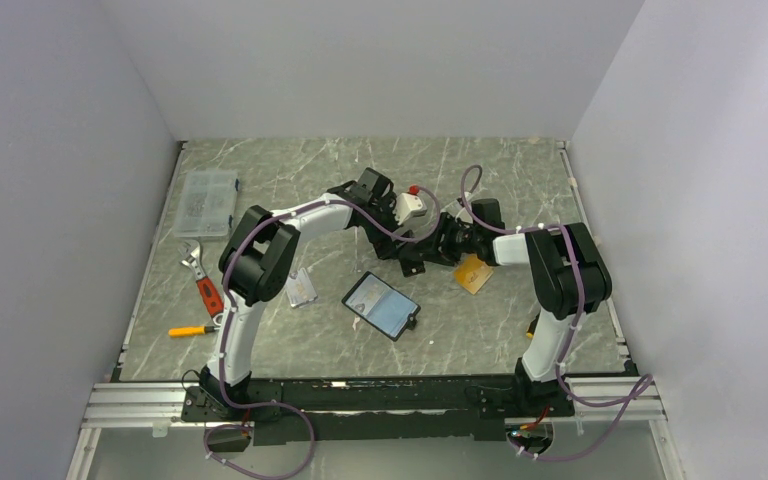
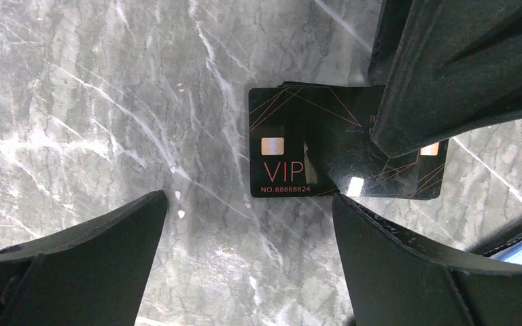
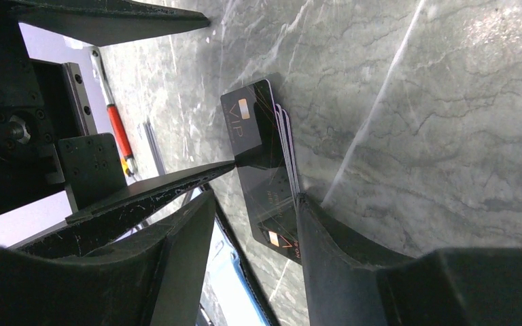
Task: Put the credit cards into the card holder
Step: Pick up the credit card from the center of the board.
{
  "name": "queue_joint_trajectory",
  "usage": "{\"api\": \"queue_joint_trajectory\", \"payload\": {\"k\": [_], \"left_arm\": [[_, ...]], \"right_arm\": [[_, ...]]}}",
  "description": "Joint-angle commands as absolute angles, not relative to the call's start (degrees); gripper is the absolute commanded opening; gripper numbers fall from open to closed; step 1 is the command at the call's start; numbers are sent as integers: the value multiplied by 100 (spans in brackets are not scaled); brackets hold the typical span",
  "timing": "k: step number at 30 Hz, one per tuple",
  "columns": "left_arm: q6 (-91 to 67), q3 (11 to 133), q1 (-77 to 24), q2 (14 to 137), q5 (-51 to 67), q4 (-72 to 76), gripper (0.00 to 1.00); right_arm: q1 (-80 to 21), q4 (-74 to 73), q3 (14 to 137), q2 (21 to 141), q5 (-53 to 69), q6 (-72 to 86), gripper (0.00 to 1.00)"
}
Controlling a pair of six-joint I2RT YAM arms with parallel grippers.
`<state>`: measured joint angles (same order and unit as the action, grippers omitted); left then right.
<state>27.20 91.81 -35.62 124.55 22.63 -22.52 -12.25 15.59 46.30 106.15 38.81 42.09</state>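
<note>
A small stack of black credit cards (image 2: pixel 292 146) marked VIP lies flat on the marble table; it also shows in the right wrist view (image 3: pixel 255 129). My left gripper (image 2: pixel 248 197) is open, with its right fingertip (image 2: pixel 353 210) at the stack's near edge. My right gripper (image 3: pixel 255 197) is open, one finger (image 3: pixel 326 244) resting on the stack's other end. In the top view both grippers meet mid-table, the left (image 1: pixel 412 262) and the right (image 1: pixel 438 248), and partly hide the black cards. An orange-tan card (image 1: pixel 473 273) lies beside them. The card holder (image 1: pixel 381 304) lies open nearer the bases.
A clear box of screws (image 1: pixel 208 200) sits at the far left. A wrench (image 1: pixel 195 262), a red-handled tool (image 1: pixel 208 297) and an orange-handled tool (image 1: pixel 192 330) lie along the left side. A small clear sleeve (image 1: pixel 300 288) lies left of the card holder.
</note>
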Motion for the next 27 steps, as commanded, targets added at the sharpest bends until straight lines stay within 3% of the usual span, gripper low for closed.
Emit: {"api": "queue_joint_trajectory", "payload": {"k": [1, 27], "left_arm": [[2683, 9170, -3597, 12240, 2659, -2229, 98], [2575, 9910, -3698, 12865, 2196, -2589, 96]], "right_arm": [[-1199, 1125, 4404, 10942, 3410, 3999, 51], [-1069, 1297, 4272, 11087, 3594, 4004, 49]]}}
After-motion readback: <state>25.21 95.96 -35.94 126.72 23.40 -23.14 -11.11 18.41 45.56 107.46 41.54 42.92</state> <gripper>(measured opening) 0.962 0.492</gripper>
